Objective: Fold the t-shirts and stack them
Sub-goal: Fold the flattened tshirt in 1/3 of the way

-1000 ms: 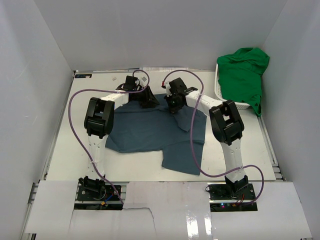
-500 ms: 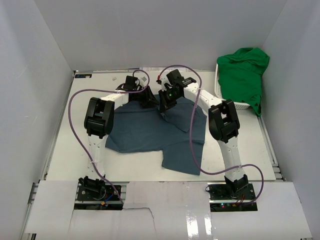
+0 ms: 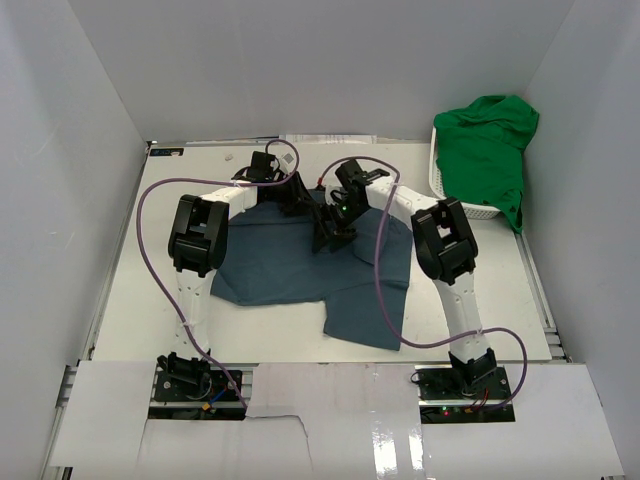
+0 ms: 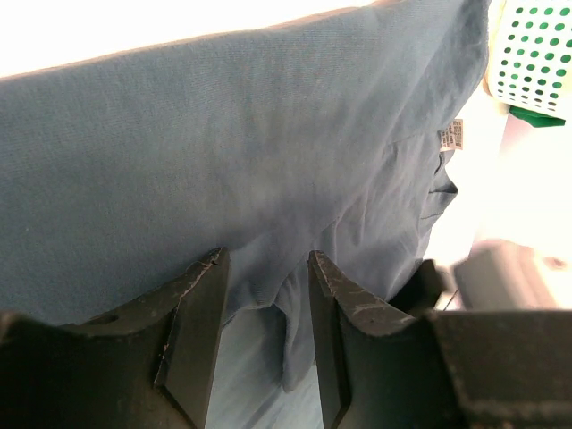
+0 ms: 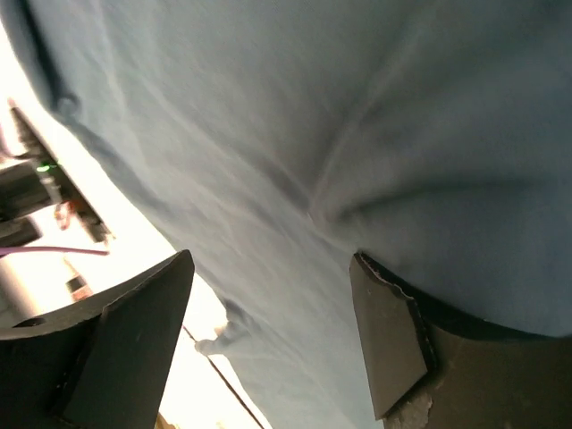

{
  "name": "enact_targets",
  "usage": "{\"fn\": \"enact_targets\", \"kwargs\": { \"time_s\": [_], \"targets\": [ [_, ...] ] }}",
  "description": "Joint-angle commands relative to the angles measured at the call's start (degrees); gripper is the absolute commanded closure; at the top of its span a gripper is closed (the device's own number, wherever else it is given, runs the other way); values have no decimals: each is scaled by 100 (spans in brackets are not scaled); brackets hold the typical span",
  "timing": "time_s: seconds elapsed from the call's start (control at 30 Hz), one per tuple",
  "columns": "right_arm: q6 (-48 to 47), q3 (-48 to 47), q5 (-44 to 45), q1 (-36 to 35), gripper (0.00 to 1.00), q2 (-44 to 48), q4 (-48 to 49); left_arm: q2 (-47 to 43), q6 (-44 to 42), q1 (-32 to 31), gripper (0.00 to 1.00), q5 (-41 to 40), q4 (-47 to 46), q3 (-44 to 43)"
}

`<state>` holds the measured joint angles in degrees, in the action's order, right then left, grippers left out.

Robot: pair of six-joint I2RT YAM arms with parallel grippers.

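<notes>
Slate-blue t-shirt [image 3: 300, 265] lies spread and rumpled across the middle of the white table [image 3: 130, 290], its near edge ragged, with bare table along the left, near and right sides. Both arms reach to its far edge. The left gripper [image 4: 265, 259] stands half apart against a hanging fold; whether it grips the cloth cannot be told. The right gripper [image 5: 273, 259] gapes wide over the fabric, holding nothing. The green t-shirt [image 3: 485, 150] is heaped in the white basket [image 3: 443, 185] at the far right wall, well apart.
</notes>
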<state>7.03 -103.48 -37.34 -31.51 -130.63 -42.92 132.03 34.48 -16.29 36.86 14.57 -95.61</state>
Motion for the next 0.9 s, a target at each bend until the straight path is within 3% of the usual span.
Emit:
{"fn": "enact_targets", "kwargs": {
  "time_s": [0.0,0.43,0.57,0.87],
  "targets": [
    [-96,388,920,57,23,1089,99,-265,-143,-23,48,-179,301,122],
    [676,3209,2029,223,27,3631,1601,-327,-249,47,48,-223,407,25],
    [1081,4490,1880,670,31,4255,2251,-283,-196,126,48,-92,441,-132],
    [1871,6190,1371,1322,31,5529,3762,-274,-222,127,47,-56,503,-151]
  ]
}}
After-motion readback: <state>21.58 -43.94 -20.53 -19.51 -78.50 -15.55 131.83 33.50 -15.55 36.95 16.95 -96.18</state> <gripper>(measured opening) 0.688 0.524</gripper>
